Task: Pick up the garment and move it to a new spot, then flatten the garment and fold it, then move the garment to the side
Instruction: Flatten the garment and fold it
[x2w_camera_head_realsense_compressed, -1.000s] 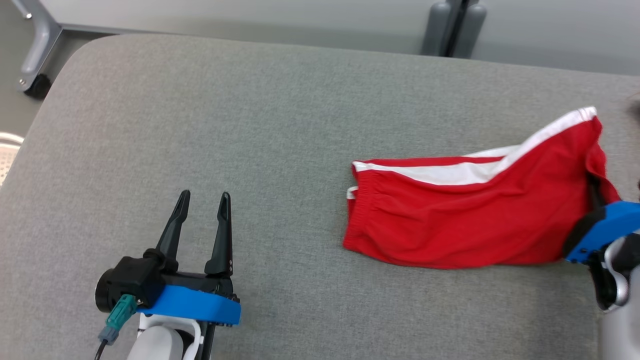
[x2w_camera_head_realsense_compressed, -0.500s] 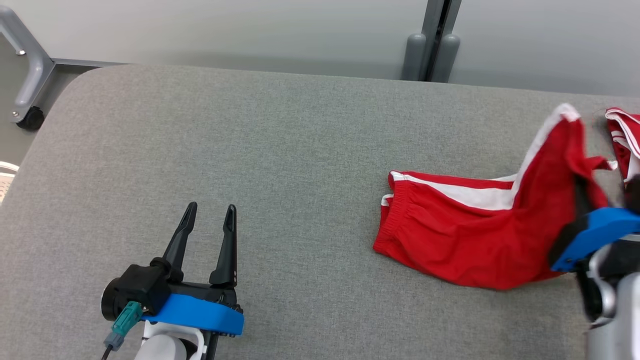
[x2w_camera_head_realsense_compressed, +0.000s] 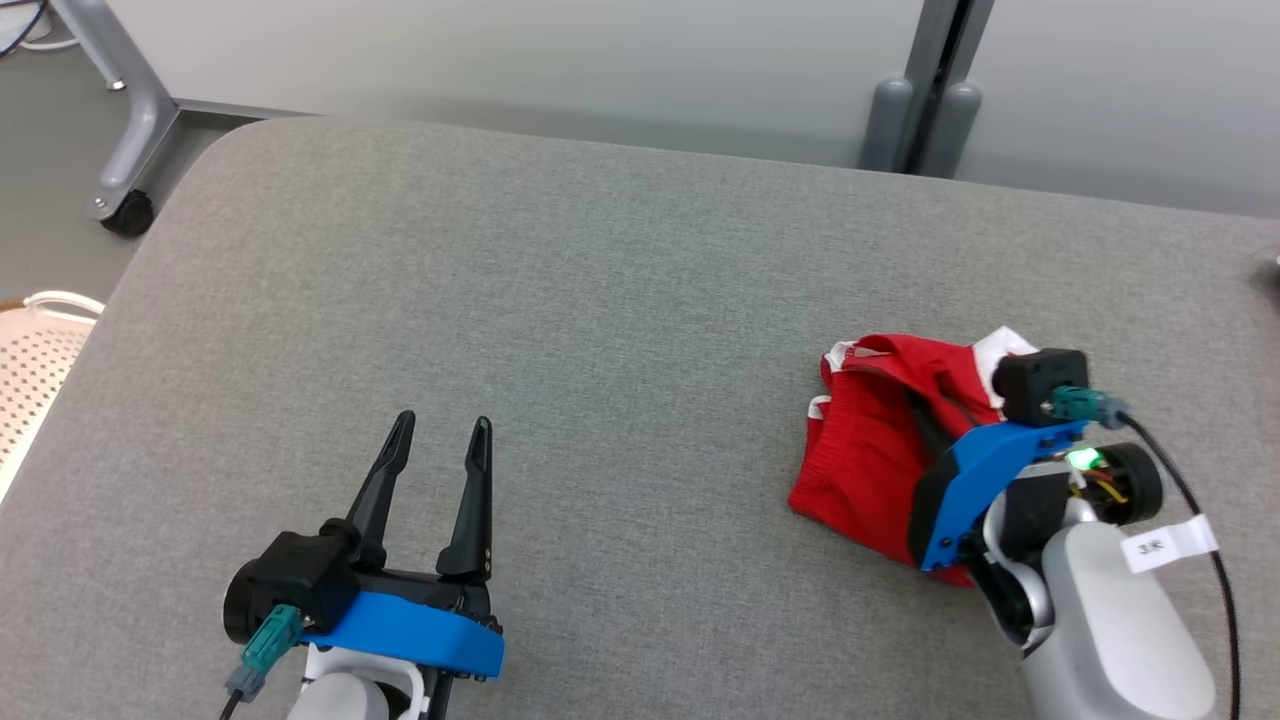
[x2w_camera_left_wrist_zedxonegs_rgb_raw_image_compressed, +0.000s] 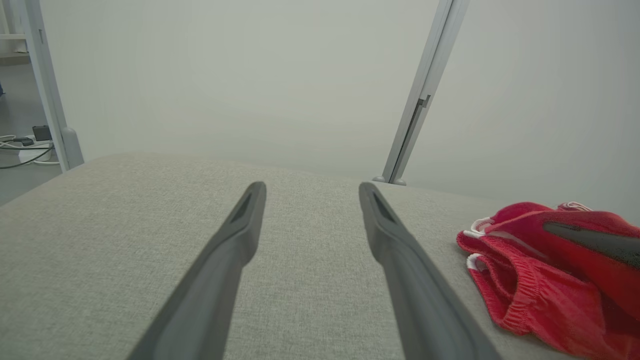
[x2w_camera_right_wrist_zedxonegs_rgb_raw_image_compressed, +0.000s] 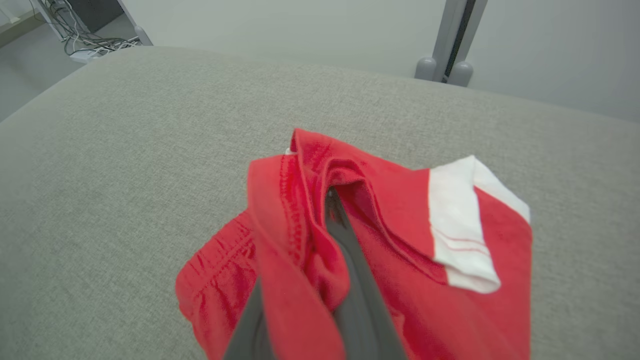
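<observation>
Nearest, at about 7 o'clock in the head view, the left hand (x2w_camera_head_realsense_compressed: 443, 420) hovers low over the counter (x2w_camera_head_realsense_compressed: 600, 300) with its two dark fingers spread wide and nothing between them, pointing toward 12 o'clock and well apart from the cloth. At about 4 o'clock the right hand (x2w_camera_head_realsense_compressed: 922, 420) is clamped tight on the garment (x2w_camera_head_realsense_compressed: 860, 470), a pair of red shorts with white trim. The right wrist view shows its fingers pressed together with a fold of red fabric pinched between them and more draped over both sides. The garment sits just beyond that wrist, around 3 to 4 o'clock, being folded over on itself, right end onto left. Its elastic waistband faces 9 o'clock and its lower edge appears to rest on the counter rather than hang free. Beyond it the grey surface runs bare to its far edge, with a wheeled frame leg (x2w_camera_head_realsense_compressed: 130, 130) past the corner at 11 o'clock and a grey post (x2w_camera_head_realsense_compressed: 925, 110) against the wall at 1 o'clock. Judging by this, the task is in its folding stage: the garment is grasped and its right end is being brought over onto its left part, not yet let go. It has already been laid flat and folded lengthwise, so finishing this fold and setting it aside remain. The left hand stays idle while the right folds alone.
</observation>
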